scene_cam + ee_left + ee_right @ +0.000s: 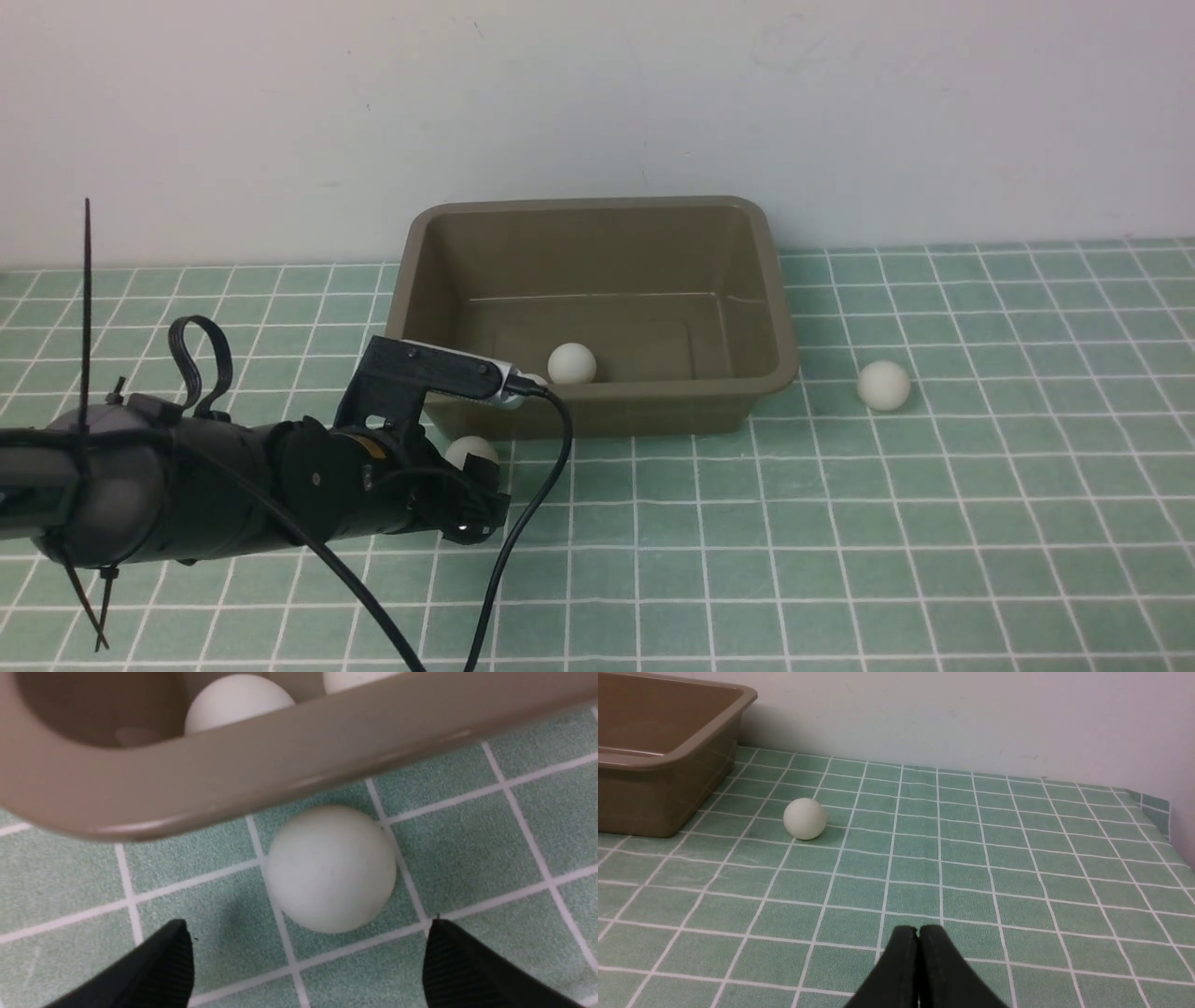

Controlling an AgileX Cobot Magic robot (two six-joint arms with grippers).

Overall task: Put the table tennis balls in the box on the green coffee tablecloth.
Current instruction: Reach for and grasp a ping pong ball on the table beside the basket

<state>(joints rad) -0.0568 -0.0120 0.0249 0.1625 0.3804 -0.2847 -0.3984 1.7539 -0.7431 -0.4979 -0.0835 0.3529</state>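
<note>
Left jaws gape wide, empty, just short of a loose ball on the green tablecloth, beside the box standing at the cloth's back edge. Right jaws are pressed together.

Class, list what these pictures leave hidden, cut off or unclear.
- Front view: the left arm hides part of the nearest ball and most of one boxed ball.
- Left wrist view: the box rim and the picture's top edge cut off the two balls inside.
- Right arm: outside the front view.
</note>
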